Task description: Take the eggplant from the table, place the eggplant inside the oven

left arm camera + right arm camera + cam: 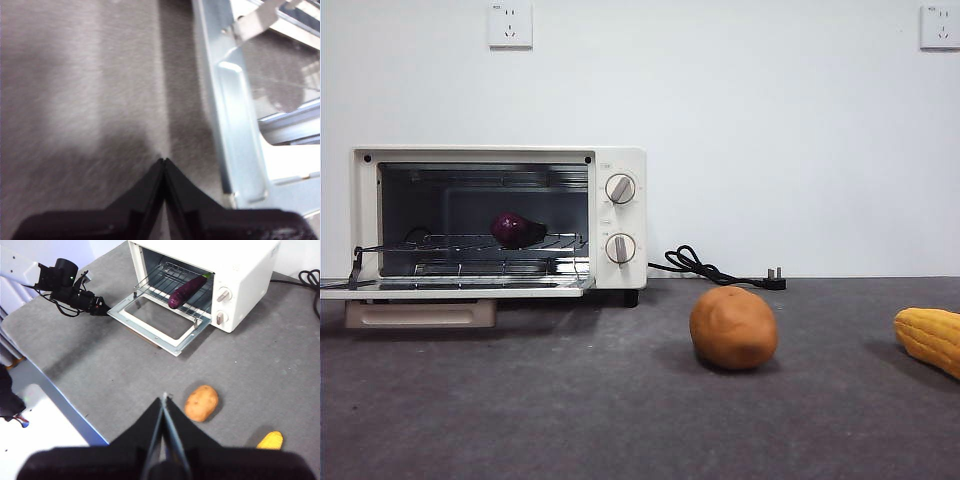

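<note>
A plain white wall (770, 130) fills the background, evenly lit. Two white wall sockets sit high on it: one socket (511, 24) at about 11 o'clock, the other socket (940, 26) at 2 o'clock by the corner.

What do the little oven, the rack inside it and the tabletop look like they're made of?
The oven looks like cream-painted metal, smooth with a soft sheen; plastic can't be ruled out. Its rack, where the eggplant lies, is thin shiny metal wire. The table has a matte dark grey, speckled, felt-like cover with no glare.
</note>
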Controlling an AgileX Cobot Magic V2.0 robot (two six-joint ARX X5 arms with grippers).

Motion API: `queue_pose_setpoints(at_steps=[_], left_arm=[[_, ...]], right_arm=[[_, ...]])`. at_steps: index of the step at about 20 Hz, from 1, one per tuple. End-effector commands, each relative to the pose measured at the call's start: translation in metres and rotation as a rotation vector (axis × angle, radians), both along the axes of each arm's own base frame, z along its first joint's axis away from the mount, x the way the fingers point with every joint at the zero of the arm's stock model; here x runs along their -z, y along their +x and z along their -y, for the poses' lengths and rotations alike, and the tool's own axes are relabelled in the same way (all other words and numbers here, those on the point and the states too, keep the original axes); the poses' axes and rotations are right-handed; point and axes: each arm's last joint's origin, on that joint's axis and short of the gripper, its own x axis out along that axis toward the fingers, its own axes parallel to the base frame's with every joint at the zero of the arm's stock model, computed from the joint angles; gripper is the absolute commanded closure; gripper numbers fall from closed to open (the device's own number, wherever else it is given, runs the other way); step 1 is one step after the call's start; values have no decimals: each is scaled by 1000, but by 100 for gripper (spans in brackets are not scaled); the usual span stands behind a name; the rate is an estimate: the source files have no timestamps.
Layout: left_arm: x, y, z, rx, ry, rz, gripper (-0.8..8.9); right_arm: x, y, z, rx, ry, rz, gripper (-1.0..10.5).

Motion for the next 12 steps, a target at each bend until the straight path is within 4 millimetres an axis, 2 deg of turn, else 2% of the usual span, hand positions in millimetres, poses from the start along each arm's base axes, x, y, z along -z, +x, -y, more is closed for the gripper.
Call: queue_pose_setpoints(at_steps=[1, 12], left_arm=[[4, 2, 4, 24, -22, 14, 821], [-4, 8, 4, 74, -137, 110, 821]], right_arm=[[4, 1, 0, 28, -24, -27, 955], [4, 1, 1, 41, -31, -22, 955]])
